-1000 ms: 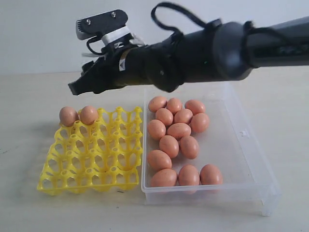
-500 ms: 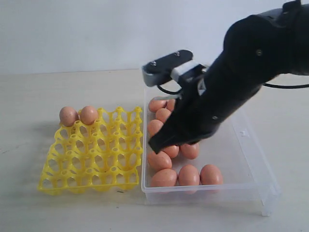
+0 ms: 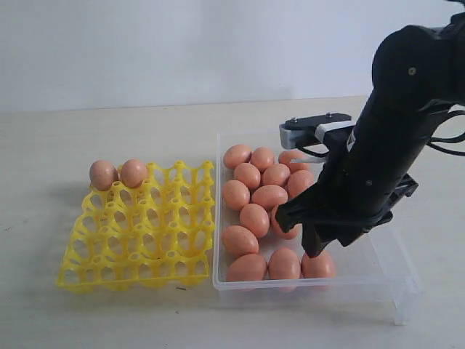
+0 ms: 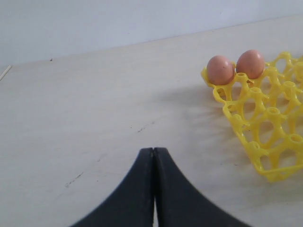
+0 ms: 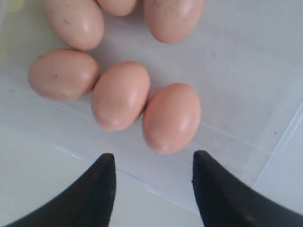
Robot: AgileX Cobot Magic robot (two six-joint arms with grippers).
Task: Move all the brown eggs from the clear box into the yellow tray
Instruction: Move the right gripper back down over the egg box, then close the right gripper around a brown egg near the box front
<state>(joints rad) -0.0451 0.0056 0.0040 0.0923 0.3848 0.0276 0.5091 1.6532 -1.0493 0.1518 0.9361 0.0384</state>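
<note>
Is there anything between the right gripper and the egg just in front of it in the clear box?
Nothing visible does. The right gripper is open, and the egg lies straight ahead of the gap between its jaws, uncovered. Only a neighbouring egg touches it on one side, so one finger may have little room there.

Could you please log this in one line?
right gripper open over brown oval eggs; left gripper shut; yellow plastic tray holds two eggs
</note>
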